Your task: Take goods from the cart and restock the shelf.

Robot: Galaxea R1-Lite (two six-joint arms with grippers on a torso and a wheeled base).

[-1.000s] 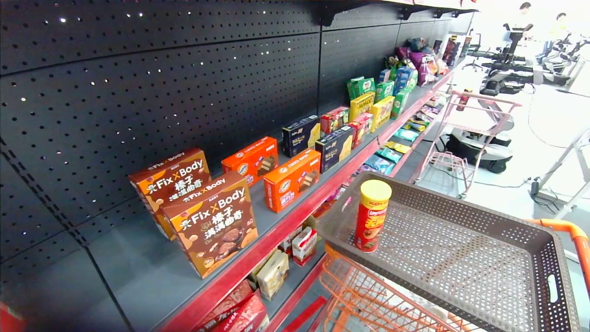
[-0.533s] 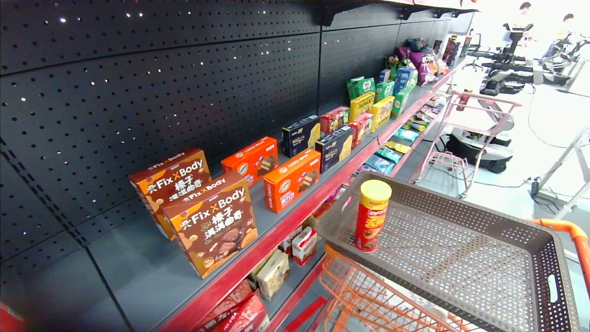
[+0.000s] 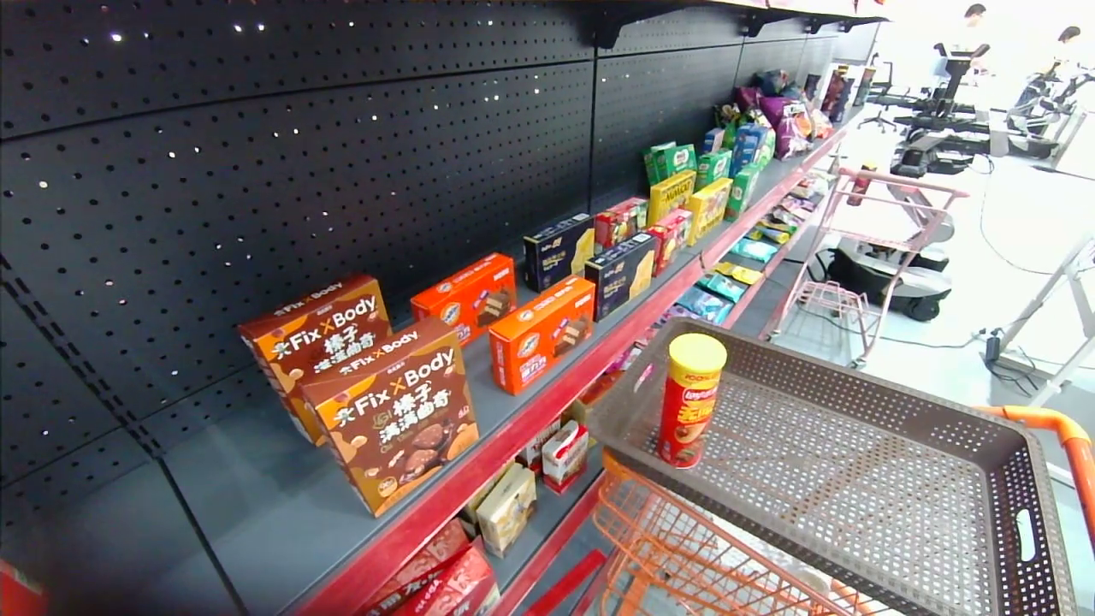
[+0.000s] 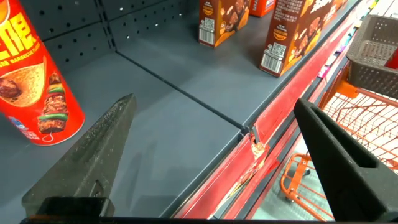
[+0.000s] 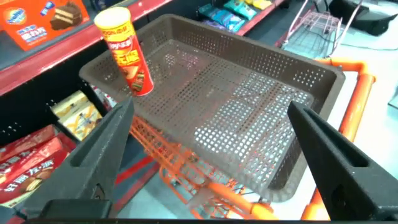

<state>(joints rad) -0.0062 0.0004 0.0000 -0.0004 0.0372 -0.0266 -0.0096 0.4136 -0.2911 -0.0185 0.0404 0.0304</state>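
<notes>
- Head view: a yellow-lidded chip can (image 3: 691, 399) stands upright in the brown perforated tray (image 3: 864, 479), in the corner nearest the shelf. The tray sits on the orange cart (image 3: 676, 547) at the lower right of the frame. To the left runs the grey shelf (image 3: 257, 488), with two brown boxes (image 3: 393, 415) at centre left and orange boxes (image 3: 541, 334) beyond them.
- Left wrist view: the left gripper (image 4: 214, 102) hangs over the grey shelf board, fingers spread wide and holding nothing. This camera also takes in a red can (image 4: 34, 81), upright on the board at the upper left and apart from the nearer finger.
- Right wrist view: the right gripper (image 5: 211, 106) points towards the tray, fingers wide apart and empty. The chip can stands at the upper left of the frame with nothing in the way.
</notes>
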